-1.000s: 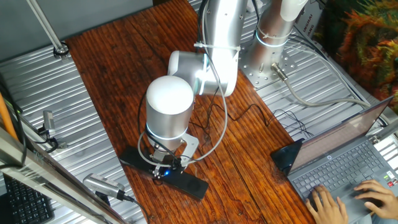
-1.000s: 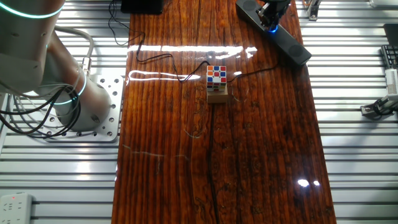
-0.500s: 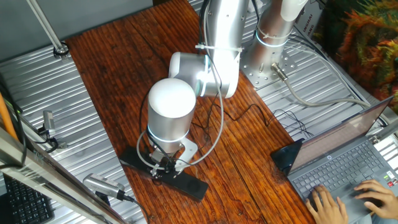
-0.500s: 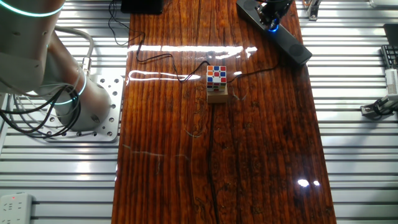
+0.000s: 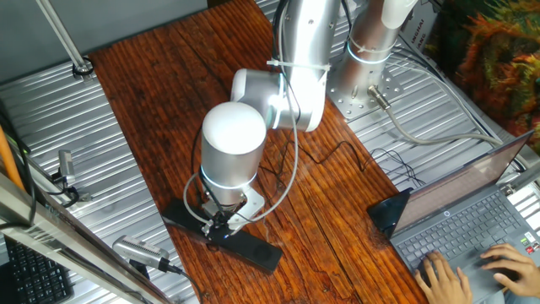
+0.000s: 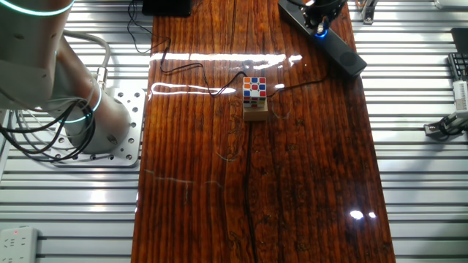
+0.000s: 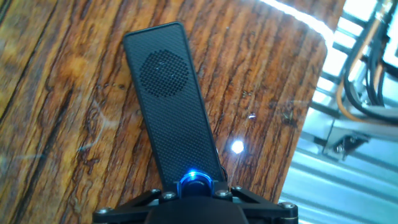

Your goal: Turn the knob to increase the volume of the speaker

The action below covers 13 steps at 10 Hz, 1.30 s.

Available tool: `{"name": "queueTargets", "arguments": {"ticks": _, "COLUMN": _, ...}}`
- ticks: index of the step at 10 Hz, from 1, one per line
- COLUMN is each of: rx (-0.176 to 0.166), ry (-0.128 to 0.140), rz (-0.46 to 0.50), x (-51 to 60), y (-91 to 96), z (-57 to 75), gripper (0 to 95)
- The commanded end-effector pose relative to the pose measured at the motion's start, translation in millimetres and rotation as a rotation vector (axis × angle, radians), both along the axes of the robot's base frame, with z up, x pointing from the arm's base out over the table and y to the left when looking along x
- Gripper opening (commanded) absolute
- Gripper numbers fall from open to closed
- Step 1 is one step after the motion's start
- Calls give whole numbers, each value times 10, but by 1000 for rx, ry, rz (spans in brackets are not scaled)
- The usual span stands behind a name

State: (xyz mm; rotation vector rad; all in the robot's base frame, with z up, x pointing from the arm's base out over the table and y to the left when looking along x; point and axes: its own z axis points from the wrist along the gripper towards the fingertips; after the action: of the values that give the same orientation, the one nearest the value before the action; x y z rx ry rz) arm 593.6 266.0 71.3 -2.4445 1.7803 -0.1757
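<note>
Speaker (image 5: 224, 237) lies flat near the bench (image 5: 160, 93) edge, angled across the wood grain. In one fixed view the arm hangs right over its middle, tool (image 5: 221, 221) down at the bar. In the other fixed view the tool (image 6: 319, 16) sits on the speaker (image 6: 338, 50) at the far edge; cube (image 6: 254, 89) mid-bench. In the hand view the knob (image 7: 195, 183) glows blue at the bottom edge, tool body just beneath it. Fingers visible, set a little open. Laptop (image 5: 472, 211) far right.

bright, even | glare streaks on table (image 6: 219, 55) | knob (image 7: 195, 179) glows blue | sharp
</note>
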Motion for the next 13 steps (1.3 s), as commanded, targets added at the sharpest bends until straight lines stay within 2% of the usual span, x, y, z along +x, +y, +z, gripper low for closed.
{"name": "queueTargets", "arguments": {"ticks": 1, "rx": 22, "ry": 0, "rz": -64, "x": -1, "y": -2, "z": 2, "gripper": 0}}
{"name": "queueTargets", "arguments": {"ticks": 6, "rx": 76, "ry": 12, "rz": -235, "x": -3, "y": -3, "z": -4, "gripper": 0}}
{"name": "queueTargets", "arguments": {"ticks": 13, "rx": 101, "ry": 23, "rz": -433, "x": -5, "y": -3, "z": -4, "gripper": 0}}
